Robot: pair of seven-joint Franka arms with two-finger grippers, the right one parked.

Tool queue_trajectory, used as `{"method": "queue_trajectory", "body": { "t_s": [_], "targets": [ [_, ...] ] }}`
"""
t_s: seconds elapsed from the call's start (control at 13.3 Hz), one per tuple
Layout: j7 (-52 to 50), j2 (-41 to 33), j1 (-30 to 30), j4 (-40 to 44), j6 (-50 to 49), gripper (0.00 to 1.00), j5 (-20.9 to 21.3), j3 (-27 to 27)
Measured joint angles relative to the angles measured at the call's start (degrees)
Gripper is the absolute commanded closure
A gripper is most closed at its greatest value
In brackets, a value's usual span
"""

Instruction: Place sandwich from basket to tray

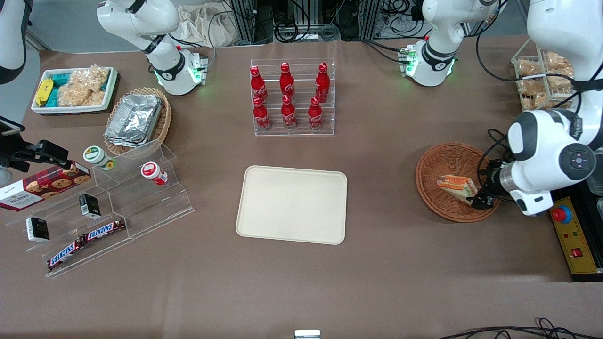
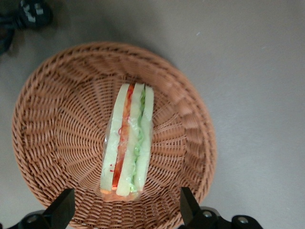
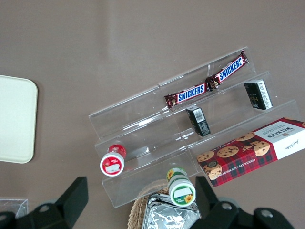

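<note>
The sandwich (image 1: 456, 186), a clear-wrapped wedge of pale bread with orange and green filling, lies in the round reddish-brown wicker basket (image 1: 433, 165) at the working arm's end of the table. In the left wrist view the sandwich (image 2: 127, 145) rests on the basket (image 2: 52, 124) floor. My left gripper (image 1: 479, 200) hangs over the basket's near rim beside the sandwich, open and empty. Its fingertips (image 2: 188, 204) stand wide apart on either side of the sandwich's end, midway point (image 2: 126, 207). The cream-beige tray (image 1: 292, 204) lies flat at mid table, empty; its corner shows in the right wrist view (image 3: 16, 119).
A clear rack of red cola bottles (image 1: 288, 96) stands farther from the camera than the tray. A clear stepped stand (image 1: 108, 207) with snack bars, jars and a cookie box sits toward the parked arm's end. A wire rack of bagged snacks (image 1: 541, 77) and a yellow control box (image 1: 572, 242) flank the basket.
</note>
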Motion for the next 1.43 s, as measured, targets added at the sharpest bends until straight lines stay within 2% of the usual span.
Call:
{"method": "queue_trajectory", "body": {
  "t_s": [0.3,0.75,0.82,0.9,0.97,1.05,1.12,1.27,1.43],
  "targets": [
    [-2.65,0.32,-0.65,-5.07,2.71,0.01,0.0,-0.1],
    [-2.93,2.18,-0.4,-6.0,4.79,0.01,1.32,0.43],
    [-2.98,2.83,-0.34,-5.97,5.04,0.03,1.63,0.48],
    [-3.12,3.57,-0.3,-5.85,5.23,0.24,1.87,0.65],
    [-3.26,4.28,-0.29,-5.65,5.49,0.65,2.07,1.09],
    [-3.59,4.78,-0.27,-5.33,5.66,0.86,2.14,1.53],
    [-4.16,5.03,-0.25,-4.71,5.69,1.0,2.31,1.75],
    [-5.19,5.07,-0.37,-2.41,4.0,1.0,4.41,1.76],
    [-5.66,5.06,-0.6,2.85,-4.14,1.0,6.1,1.56]
  ]
}}
